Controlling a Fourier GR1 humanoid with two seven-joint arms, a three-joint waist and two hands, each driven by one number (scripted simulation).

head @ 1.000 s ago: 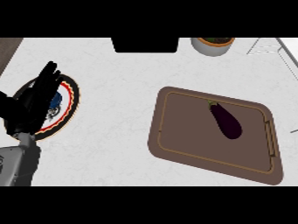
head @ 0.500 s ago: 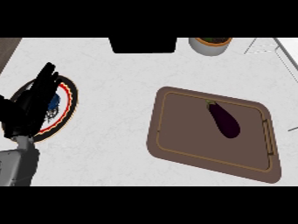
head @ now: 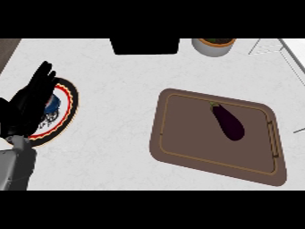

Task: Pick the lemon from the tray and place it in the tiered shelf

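**Left hand resting over a plate, aubergine lying on a brown tray**

A pale, marbled bench (head: 121, 112) fills the view, seen steeply from above.

At the left, a grey forearm (head: 6, 172) comes in from the near edge and ends in a black left hand (head: 29, 105). Its fingers (head: 44, 78) are straight and held close together, pointing toward the far side, curled round nothing. The hand lies over a round plate (head: 69, 107) with a black and red rim and a blue pattern in the middle; the hand hides much of the plate's left part. Whether the hand touches the plate cannot be told.

To the right of the middle lies a brown rectangular tray (head: 188, 143) with rounded corners and a thin lighter line running inside its edge. It sits turned a little, well apart from the plate. On its far right part lies a single dark purple aubergine (head: 227, 120), stem end toward the far side, lengthwise and slightly slanted. No lemon shows on the tray; the aubergine is the only thing on it.

At the far edge, a dark rectangular block (head: 145, 46) stands near the middle, and just to its right a pale round pot (head: 214, 47) with a brown rim. Thin pale bars of a wire frame (head: 300, 71) run along the far right corner
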